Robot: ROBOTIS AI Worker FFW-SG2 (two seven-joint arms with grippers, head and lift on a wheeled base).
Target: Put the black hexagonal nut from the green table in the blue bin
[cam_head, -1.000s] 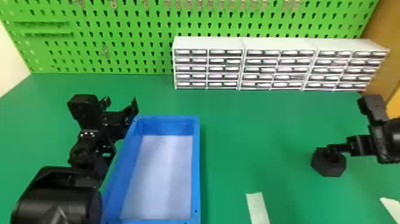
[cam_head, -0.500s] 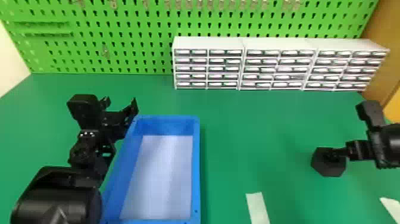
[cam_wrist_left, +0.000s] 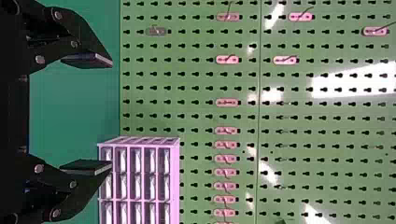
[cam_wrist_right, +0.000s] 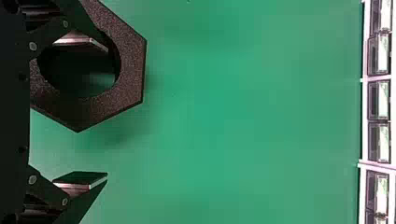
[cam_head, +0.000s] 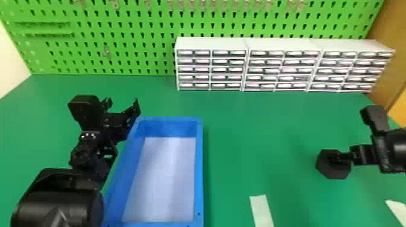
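The black hexagonal nut (cam_head: 329, 169) lies on the green table at the right, with my right gripper (cam_head: 339, 157) over its far right part. In the right wrist view, one finger of the right gripper (cam_wrist_right: 107, 112) is at the hole of the nut (cam_wrist_right: 130, 70) and the other stands outside it; the fingers are wide apart. The blue bin (cam_head: 200, 169) stands left of centre, a white sheet covering its floor. Parked beyond the bin's far left corner is my left gripper (cam_head: 123, 105); in the left wrist view the left gripper (cam_wrist_left: 111, 114) is open, nothing between its fingers.
White drawer cabinets (cam_head: 211, 43) stand at the back against the green pegboard (cam_head: 120, 54). A white strip (cam_head: 261, 211) lies on the green table (cam_head: 256, 135) between bin and nut, and another white piece (cam_head: 397, 209) is at the near right edge.
My right gripper has moved down slightly at the nut. The nut, the bin and the left arm have kept their places.
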